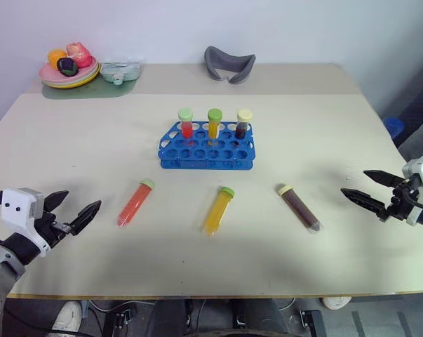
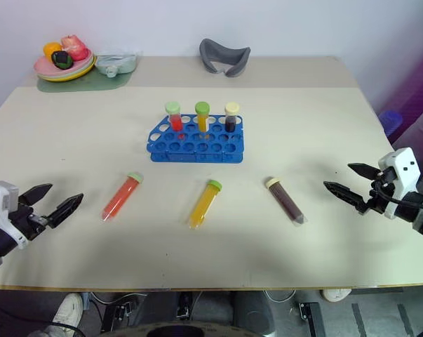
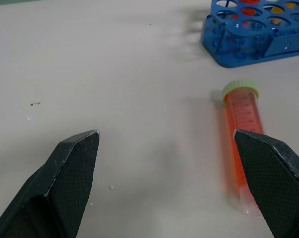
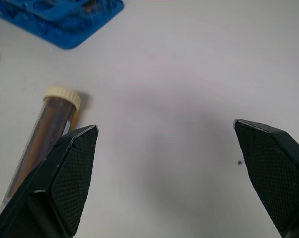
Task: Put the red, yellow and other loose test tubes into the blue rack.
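Note:
The blue rack (image 1: 206, 146) stands mid-table with three capped tubes upright in its back row. In front of it three loose test tubes lie flat, well apart: a red-orange one (image 1: 135, 203) on the left, a yellow-orange one (image 1: 218, 210) in the middle, a dark brown one (image 1: 299, 208) on the right. My left gripper (image 1: 83, 199) hovers open left of the red tube (image 3: 241, 148), holding nothing. On the far side, my right gripper (image 1: 353, 181) is open and empty, just right of the brown tube (image 4: 47, 134).
A plate of toy fruit (image 1: 69, 70) on a green mat (image 1: 92, 90), a pale green container (image 1: 120, 70) and a grey curved object (image 1: 229, 64) sit along the table's far edge. The table's front edge (image 1: 211, 295) runs well below the loose tubes.

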`<state>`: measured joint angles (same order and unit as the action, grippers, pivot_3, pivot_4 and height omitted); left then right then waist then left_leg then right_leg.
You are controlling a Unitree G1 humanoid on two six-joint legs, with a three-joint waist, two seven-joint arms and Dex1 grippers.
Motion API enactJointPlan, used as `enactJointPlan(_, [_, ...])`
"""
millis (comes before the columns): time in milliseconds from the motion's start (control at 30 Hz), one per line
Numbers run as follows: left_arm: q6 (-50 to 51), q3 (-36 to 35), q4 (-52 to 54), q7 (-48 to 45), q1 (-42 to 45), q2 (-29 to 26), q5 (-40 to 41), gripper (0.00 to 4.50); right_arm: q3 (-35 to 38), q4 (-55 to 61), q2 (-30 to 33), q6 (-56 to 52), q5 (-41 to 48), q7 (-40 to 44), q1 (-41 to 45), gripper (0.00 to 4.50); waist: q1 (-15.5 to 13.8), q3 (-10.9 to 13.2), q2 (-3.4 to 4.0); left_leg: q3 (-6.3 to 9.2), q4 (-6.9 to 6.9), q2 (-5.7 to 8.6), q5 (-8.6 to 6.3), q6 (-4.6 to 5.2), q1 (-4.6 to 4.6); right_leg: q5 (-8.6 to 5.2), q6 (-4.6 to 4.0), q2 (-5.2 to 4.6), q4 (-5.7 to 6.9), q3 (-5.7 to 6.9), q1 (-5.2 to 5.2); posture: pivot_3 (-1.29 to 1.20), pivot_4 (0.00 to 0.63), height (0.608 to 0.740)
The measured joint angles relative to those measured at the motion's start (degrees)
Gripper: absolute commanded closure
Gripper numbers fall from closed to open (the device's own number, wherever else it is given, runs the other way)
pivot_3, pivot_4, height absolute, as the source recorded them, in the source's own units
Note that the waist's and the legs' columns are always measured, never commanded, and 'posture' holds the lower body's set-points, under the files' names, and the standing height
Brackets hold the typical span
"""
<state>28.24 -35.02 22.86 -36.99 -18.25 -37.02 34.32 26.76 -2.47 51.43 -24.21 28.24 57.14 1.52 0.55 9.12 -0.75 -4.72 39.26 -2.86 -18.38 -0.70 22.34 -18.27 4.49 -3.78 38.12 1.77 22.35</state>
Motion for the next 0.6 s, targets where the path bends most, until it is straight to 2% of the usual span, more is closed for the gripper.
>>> enactJointPlan(600, [-0.25, 1.32, 0.21, 0.94, 2.54, 0.27, -0.06, 0.07, -1.0, -0.14, -0.84, 0.85, -0.39, -2.02, 1.07, 0.0, 0.02, 0.0, 0.0, -0.01, 0.0, 0.0, 0.0, -0.01, 0.0, 0.0, 0.0, 0.0, 0.0, 0.0, 0.0, 0.0, 0.15, 0.735])
